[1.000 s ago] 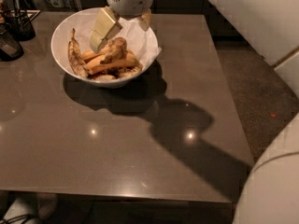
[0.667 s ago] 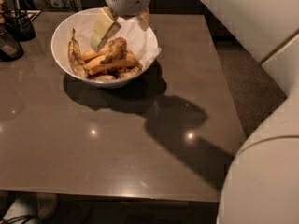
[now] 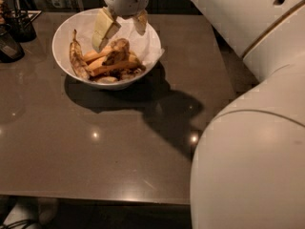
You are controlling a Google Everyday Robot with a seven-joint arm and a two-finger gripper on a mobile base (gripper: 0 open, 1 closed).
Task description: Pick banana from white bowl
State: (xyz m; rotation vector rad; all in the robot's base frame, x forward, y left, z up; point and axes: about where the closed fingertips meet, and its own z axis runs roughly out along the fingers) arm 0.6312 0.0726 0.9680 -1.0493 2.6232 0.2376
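The white bowl (image 3: 62, 42) stands on the far left part of a brown table and is lined with white paper. In it lies the stubby, mottled tan-brown banana (image 3: 118, 52), resting on two smooth yellow-orange bananas (image 3: 110, 67). A thin blackened banana (image 3: 76, 58) curves along the bowl's left wall. My gripper (image 3: 122, 28) hangs over the bowl's far side, just above the mottled banana. It is open, with one pale finger (image 3: 105, 28) left of the banana and the other finger (image 3: 140, 22) to the right. It holds nothing.
A black holder (image 3: 21, 25) and a dark object (image 3: 8, 47) stand at the table's far left edge. My large white arm (image 3: 248, 156) fills the right foreground. The table's front edge (image 3: 95, 200) runs along the bottom.
The gripper stays over the bowl, about where it was. My arm's bulk has swung further into the right foreground. The bananas have not moved.
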